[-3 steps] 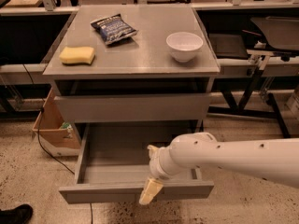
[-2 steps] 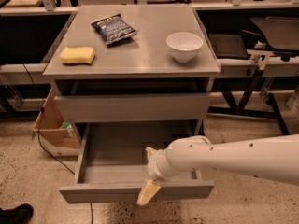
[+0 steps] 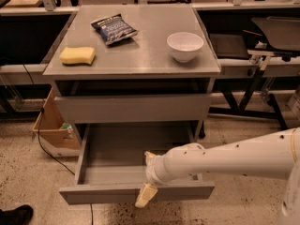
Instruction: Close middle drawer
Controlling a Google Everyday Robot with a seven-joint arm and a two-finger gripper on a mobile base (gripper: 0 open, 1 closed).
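Observation:
The middle drawer (image 3: 103, 194) is the wide, shallow grey drawer with a low flat front, at the bottom of the grey cabinet. It is pulled far out and its inside is bare. My gripper (image 3: 147, 176) is at the drawer's front panel, a little right of its middle, on a white arm reaching in from the right. Its cream fingers are spread: one fingertip (image 3: 149, 154) is over the drawer's inside and the other (image 3: 146, 197) hangs in front of the panel. It holds nothing.
Above the open drawer is a grey drawer with a taller front (image 3: 131, 108), pushed in. On the cabinet top (image 3: 140, 55) lie a yellow sponge (image 3: 77, 55), a blue chip bag (image 3: 113, 29) and a white bowl (image 3: 185, 46). A cardboard box (image 3: 52, 130) stands at the left on the floor. A shoe (image 3: 14, 215) shows at the bottom left.
My gripper has shifted slightly to the left along the drawer's front. The drawer stands as far out as before.

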